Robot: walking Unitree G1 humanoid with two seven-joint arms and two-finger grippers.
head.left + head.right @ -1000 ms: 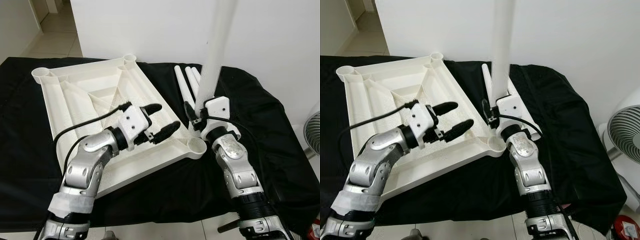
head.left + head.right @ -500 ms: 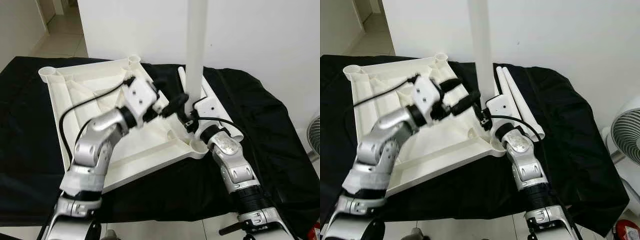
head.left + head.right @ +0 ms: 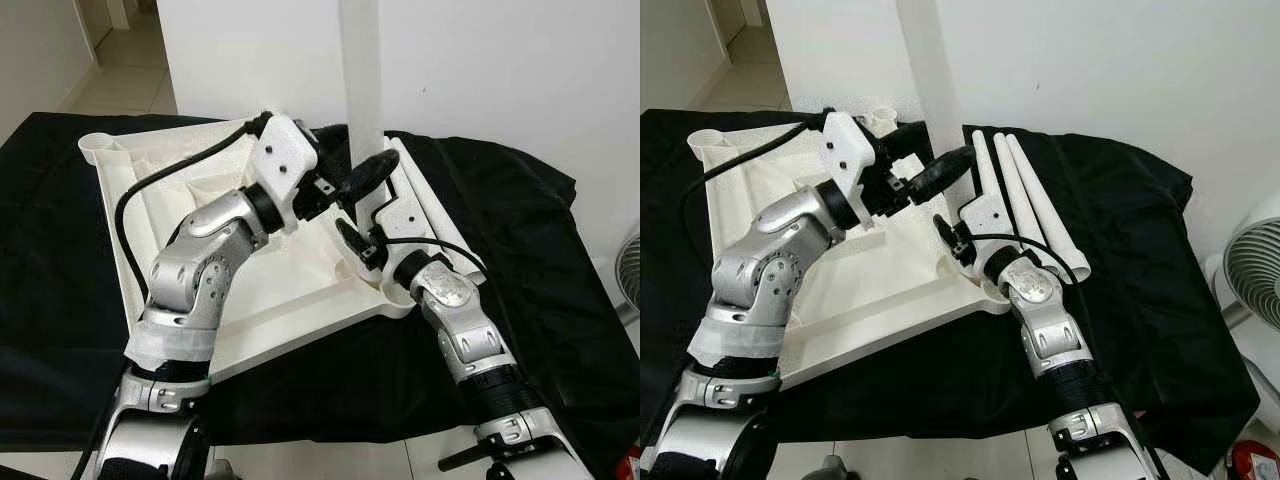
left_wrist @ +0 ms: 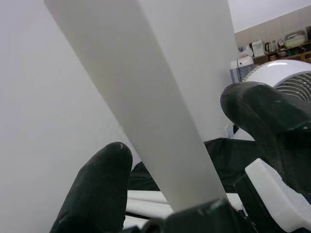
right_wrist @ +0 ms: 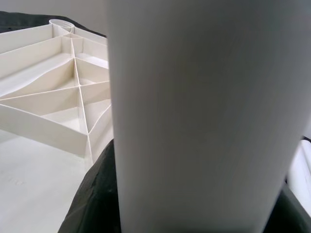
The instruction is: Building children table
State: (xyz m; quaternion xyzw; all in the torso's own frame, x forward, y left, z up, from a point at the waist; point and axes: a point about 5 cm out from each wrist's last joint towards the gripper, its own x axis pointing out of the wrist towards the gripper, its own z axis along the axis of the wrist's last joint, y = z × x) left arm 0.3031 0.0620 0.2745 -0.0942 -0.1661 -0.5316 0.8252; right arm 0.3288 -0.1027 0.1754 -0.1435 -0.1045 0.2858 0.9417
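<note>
The right gripper (image 3: 352, 237) clenches the white table leg (image 3: 362, 80) upright just above the tabletop (image 3: 140, 200). The left gripper (image 3: 362, 172) straddles it higher, fingers apart. It looks light, stiff, smooth; grip low.

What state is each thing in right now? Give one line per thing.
Tabletop: lying upside down on the black cloth, ribs facing up.
Held leg: upright, gripped near its base.
Spare legs: three, lying side by side on the cloth.
Right hand: shut on the held leg.
Left hand: open, fingers either side of the held leg.
Fan: standing; running or not, unclear.
</note>
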